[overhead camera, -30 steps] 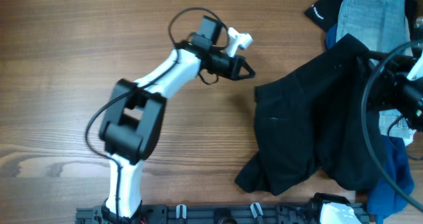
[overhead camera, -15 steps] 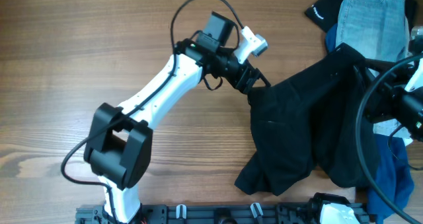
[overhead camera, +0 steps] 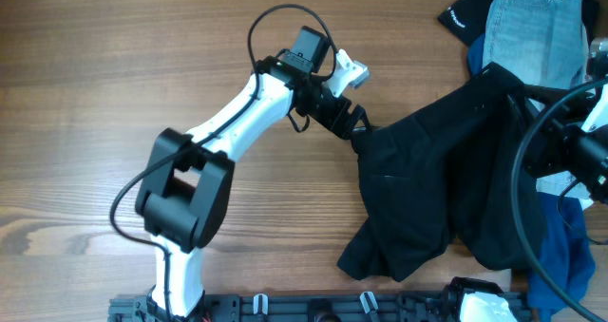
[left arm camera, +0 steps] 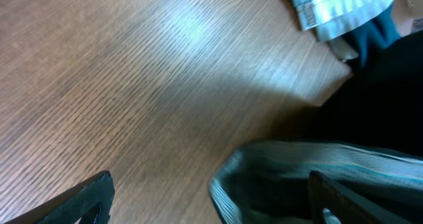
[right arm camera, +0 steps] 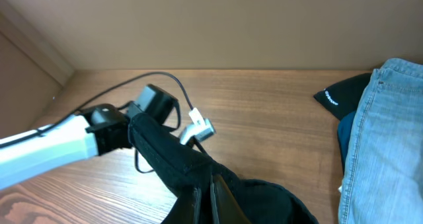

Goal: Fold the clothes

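The scene is set on a wooden table [overhead camera: 95,94] of warm brown, streaked grain, on which a soft pale glare [left arm camera: 188,22] is seen. The far edge is closed off by a plain brown wall [right arm camera: 231,19], which is met at one end by a darker side panel [right arm camera: 20,59]. A black rail [overhead camera: 285,308] is fixed along the near edge.

Robot lab bench: wood-grain table [overhead camera: 85,66], rail-mounted white arm [overhead camera: 233,118], bare brown wall [right arm camera: 218,19], loose cabling [overhead camera: 275,23].
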{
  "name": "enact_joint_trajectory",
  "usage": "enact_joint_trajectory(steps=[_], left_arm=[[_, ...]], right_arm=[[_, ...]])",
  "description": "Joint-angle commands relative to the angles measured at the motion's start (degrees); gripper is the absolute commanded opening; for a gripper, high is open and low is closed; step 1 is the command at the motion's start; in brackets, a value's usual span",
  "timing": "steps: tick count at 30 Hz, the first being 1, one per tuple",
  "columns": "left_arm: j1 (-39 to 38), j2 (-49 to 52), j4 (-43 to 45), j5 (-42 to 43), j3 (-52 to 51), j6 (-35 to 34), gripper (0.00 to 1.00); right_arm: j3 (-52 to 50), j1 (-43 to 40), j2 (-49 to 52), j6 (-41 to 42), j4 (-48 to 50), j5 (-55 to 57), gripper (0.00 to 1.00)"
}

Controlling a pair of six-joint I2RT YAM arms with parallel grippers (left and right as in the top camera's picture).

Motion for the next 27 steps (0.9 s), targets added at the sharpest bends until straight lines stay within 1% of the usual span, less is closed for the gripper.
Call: enact_joint_trajectory(steps=[1, 2, 3, 4, 5, 7, 9, 10, 12, 14, 17, 20, 22, 25, 26, 27], left_arm=[[-1.6, 3.1, 1.0, 2.7, 0.2, 1.3, 0.91], [-2.0, 3.1, 1.0, 3.5, 0.2, 1.3, 0.88], [-2.6, 3.1, 1.0, 3.8, 0.2, 1.3, 0.69], [-2.9, 3.1, 1.1, 3.8, 0.2, 1.3, 0.45], [-3.0, 3.1, 1.0, 3.8, 0.2, 1.3, 0.04], [-2.4, 2.7, 1.1, 3.8, 0.4, -0.8, 0.04], [0.5, 1.0, 1.0, 3.8, 1.6, -4.5, 0.04], [3.8, -1.6, 0.3, 3.7, 2.9, -6.8, 0.04], [8.1, -5.5, -0.5, 3.8, 4.2, -8.9, 0.04], [14.6, -13.6, -1.2, 3.5, 4.9, -9.9, 0.04], [20.5, -23.1, -1.8, 1.7, 4.9, -9.9, 0.04], [24.7, -34.5, -2.6, -5.0, 4.9, -10.0, 0.04], [26.9, -44.6, -2.7, -11.9, 5.4, -12.7, 0.04], [27.5, -55.0, -2.7, -16.9, 7.2, -12.9, 0.04], [27.5, -57.7, -3.0, -19.7, 7.8, -12.9, 0.04], [27.5, -62.6, -4.2, -25.1, 8.7, -12.6, 0.04]], right_arm=[[0.4, -0.2, -0.9, -1.2, 0.4, -1.5, 0.04], [0.4, -0.2, -0.9, -1.2, 0.4, -1.0, 0.04], [0.4, -0.2, -0.9, -1.2, 0.4, -0.9, 0.04], [0.4, -0.2, -0.9, -1.2, 0.4, -0.9, 0.05], [0.4, -0.2, -0.9, -1.2, 0.4, -0.4, 0.04], [0.4, -0.2, -0.8, -1.2, 0.4, 0.1, 0.04], [0.4, -0.2, -0.6, -1.2, 0.4, 2.7, 0.04], [0.4, -0.2, -0.3, -1.1, 0.7, 4.2, 0.04], [0.4, -0.2, 0.3, -1.1, 1.4, 5.2, 0.04], [0.4, -0.2, 1.9, -1.2, 2.9, 5.7, 0.04], [0.4, -0.2, 4.3, -1.2, 4.9, 5.6, 0.05], [0.4, -0.2, 5.6, -1.1, 8.4, 5.6, 0.04], [0.9, -0.2, 4.5, -1.0, 9.4, 5.6, 0.04], [2.6, -0.2, 1.0, -0.9, 9.1, 5.6, 0.04], [3.4, -0.2, -0.7, -0.9, 8.7, 5.6, 0.04], [4.3, -0.2, -3.0, -1.0, 7.9, 5.7, 0.04]])
